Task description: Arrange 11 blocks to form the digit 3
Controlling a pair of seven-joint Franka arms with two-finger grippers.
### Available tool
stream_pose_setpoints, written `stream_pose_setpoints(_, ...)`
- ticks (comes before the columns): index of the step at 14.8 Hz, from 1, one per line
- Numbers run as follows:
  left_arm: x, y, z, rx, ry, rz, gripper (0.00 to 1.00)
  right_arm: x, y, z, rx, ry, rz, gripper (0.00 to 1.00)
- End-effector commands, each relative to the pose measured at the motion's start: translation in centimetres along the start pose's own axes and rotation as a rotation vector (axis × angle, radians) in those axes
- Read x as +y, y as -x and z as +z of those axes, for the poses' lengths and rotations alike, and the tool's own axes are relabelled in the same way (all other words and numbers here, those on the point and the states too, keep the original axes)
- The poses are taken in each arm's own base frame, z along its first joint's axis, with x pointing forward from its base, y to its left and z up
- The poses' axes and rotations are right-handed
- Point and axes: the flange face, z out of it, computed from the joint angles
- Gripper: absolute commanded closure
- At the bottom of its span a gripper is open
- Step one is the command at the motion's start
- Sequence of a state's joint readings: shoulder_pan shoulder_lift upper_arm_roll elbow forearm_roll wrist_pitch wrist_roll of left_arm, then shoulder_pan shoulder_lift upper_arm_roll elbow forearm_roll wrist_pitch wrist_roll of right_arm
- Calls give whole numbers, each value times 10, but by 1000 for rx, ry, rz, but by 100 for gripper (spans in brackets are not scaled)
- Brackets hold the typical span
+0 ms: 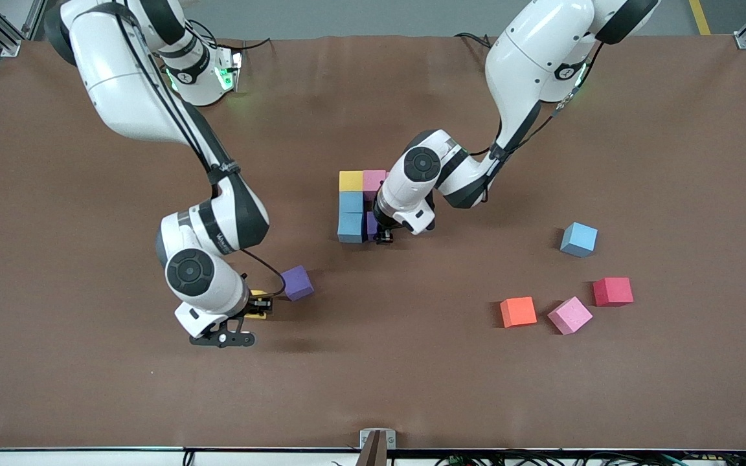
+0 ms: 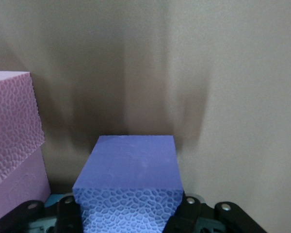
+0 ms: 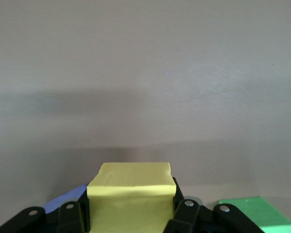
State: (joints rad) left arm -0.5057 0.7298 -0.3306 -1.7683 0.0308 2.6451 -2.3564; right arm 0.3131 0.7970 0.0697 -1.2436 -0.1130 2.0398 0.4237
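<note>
Foam, light and slightly squashy, suits flat-face pinches: the left gripper (image 2: 128, 221) clamps a purple cube (image 2: 128, 177) between its jaws beside the part-built figure (image 1: 355, 206), while the right gripper (image 3: 131, 218) clamps a yellow cube (image 3: 131, 194).

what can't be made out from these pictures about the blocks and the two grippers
- Front view: the left arm's wrist covers part of the figure, so its block count is hidden.
- Front view: the yellow block in the right gripper is mostly covered by that arm.
- Right wrist view: the green cube is cut off by the frame edge.
- Left wrist view: the left gripper holds the purple block; whether it touches the table is hidden.
</note>
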Motion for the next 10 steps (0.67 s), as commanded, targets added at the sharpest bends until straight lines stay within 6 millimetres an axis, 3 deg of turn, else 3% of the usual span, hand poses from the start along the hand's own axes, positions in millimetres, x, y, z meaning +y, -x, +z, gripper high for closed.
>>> stream_pose_setpoints(1,3,7,4,0,20,20,97,-30,15,-28,3,-27,31,100)
stream_pose_setpoints(6,7,11,8,14,44,60,97,-116,59,-27,1,-44,68,100)
stream_pose_setpoints(10,7,10,11,19,44,66,97,-156,83,-20,5,-57,17,100)
